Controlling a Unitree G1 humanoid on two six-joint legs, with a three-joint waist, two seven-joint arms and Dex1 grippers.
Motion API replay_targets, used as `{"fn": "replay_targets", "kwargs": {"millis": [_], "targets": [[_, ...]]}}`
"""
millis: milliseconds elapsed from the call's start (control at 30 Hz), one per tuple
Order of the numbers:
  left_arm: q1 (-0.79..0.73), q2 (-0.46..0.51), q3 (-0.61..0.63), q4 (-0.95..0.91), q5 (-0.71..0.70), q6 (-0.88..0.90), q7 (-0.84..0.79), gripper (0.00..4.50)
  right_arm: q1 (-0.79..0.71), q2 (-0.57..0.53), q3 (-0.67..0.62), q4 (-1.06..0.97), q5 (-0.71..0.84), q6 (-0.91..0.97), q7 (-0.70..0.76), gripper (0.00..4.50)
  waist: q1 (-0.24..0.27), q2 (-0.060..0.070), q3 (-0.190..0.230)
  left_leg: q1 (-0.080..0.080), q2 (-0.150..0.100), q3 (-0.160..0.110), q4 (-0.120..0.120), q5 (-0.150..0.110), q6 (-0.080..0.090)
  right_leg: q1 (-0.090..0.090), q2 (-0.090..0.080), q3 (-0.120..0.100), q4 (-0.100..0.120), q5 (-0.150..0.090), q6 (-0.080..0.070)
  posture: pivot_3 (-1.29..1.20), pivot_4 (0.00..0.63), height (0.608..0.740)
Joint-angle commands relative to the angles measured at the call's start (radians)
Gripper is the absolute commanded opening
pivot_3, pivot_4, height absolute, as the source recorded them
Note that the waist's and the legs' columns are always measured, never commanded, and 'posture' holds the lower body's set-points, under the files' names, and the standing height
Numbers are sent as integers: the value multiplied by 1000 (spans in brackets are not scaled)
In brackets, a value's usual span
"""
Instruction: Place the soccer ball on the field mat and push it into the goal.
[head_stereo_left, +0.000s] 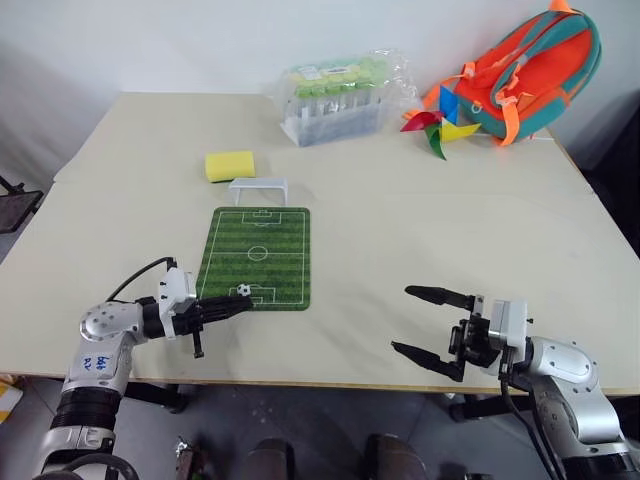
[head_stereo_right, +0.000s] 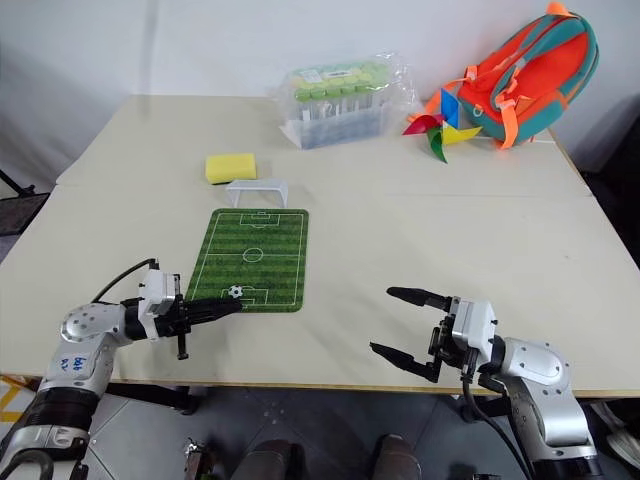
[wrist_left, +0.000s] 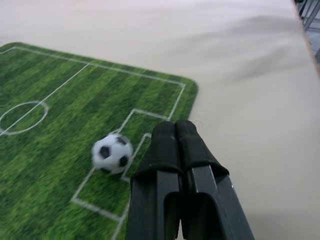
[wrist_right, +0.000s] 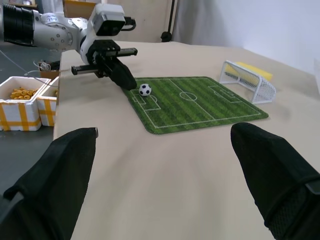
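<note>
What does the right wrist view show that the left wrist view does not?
Right wrist view: the goal beyond the mat's far end, the yellow sponge behind it, white bins of yellow items beside the table, and the right pincer, open. Left wrist view: the left pincer's fingers pressed together, close up. Both: the soccer ball on the field mat, with the shut left pincer just beside it.

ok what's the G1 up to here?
Tabletop soccer. The soccer ball sits on the field mat at its near end, not held. The left gripper, shut, is right beside the ball, apparently ready to push it toward the goal just past the far end. The right gripper hangs open, off to the side.
</note>
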Motion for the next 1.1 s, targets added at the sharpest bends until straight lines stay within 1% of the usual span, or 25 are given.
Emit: {"fn": "replay_targets", "kwargs": {"millis": [33,133,200,300,400,467,500,567,633,733,800,867,933,1000,1067,1100], "targets": [[-63,-20,-13,74,24,-35,-1,54,9,6,-10,-46,1,-11,-20,4500,5,0,0,0,0,0,0,0,0,0,0,0,0,0,0,0,150,740],[-152,-46,-27,194,65,-77,18,54,13,6,-11,-53,-3,-10,-37,4500,7,0,0,0,0,0,0,0,0,0,0,0,0,0,0,0,150,740],[-225,-63,-37,302,112,-135,62,54,16,8,-13,-56,-9,-12,-53,4500,8,-1,0,-1,0,0,1,0,0,0,0,0,0,0,0,0,150,740],[-365,-99,-17,477,171,-240,219,54,-2,41,-21,-45,-55,-45,-124,4500,6,-2,0,-1,0,0,1,0,0,0,0,0,0,0,1,0,150,740],[-472,-131,25,576,164,-294,327,54,-36,98,-34,-31,-79,-51,-225,4500,4,-3,0,-1,-1,0,1,0,0,0,0,0,0,1,1,0,150,740],[-504,-146,61,588,129,-312,341,54,-64,145,-42,-25,-92,-51,-302,4500,-1,-4,0,-1,-1,0,1,0,0,0,0,0,0,1,1,0,150,740],[-497,-149,78,563,102,-304,316,54,-80,168,-43,-22,-101,-51,-338,4500,-5,-4,0,-1,0,0,0,0,0,-1,0,0,0,1,1,0,150,740],[-442,-139,99,483,62,-288,264,54,-101,196,-38,-17,-112,-51,-376,4500,-19,-4,0,-1,0,0,-1,0,0,-1,0,0,0,1,1,0,150,740],[-310,-106,117,327,17,-231,220,54,-109,206,-27,-7,-119,-57,-381,4500,-32,-4,0,-1,0,1,-1,0,0,-1,0,0,0,1,1,0,150,740],[-108,-53,171,100,-46,-117,236,54,-112,208,-18,14,-121,-73,-371,4500,-51,-3,0,0,0,1,-2,0,1,-2,0,0,-1,1,1,0,150,740],[40,-18,234,-42,-84,-27,287,54,-119,205,-17,34,-122,-87,-361,4500,-55,-4,0,0,1,1,-3,0,1,-3,0,0,-1,1,1,0,150,740],[180,5,306,-161,-99,46,368,54,-127,201,-21,59,-119,-101,-349,4500,-49,-4,0,0,1,1,-2,0,0,-2,0,0,0,1,1,0,150,740],[259,16,350,-232,-110,105,426,54,-132,197,-24,77,-116,-113,-338,4500,-40,-4,0,0,2,1,-1,0,0,-2,0,1,0,1,0,0,150,740],[347,9,434,-305,-133,158,508,54,-138,188,-30,97,-112,-125,-321,4500,-22,-3,0,0,2,1,0,0,0,-1,0,1,0,2,-1,0,150,740],[418,-20,517,-376,-151,170,588,54,-142,177,-37,118,-105,-135,-300,4500,-19,-3,0,1,2,1,1,0,1,-1,0,2,0,3,-2,0,150,740],[439,-32,536,-405,-153,176,619,54,-142,172,-41,126,-102,-139,-290,4500,-19,-3,0,1,2,1,1,0,1,-1,0,2,0,3,-2,0,150,740]]}}
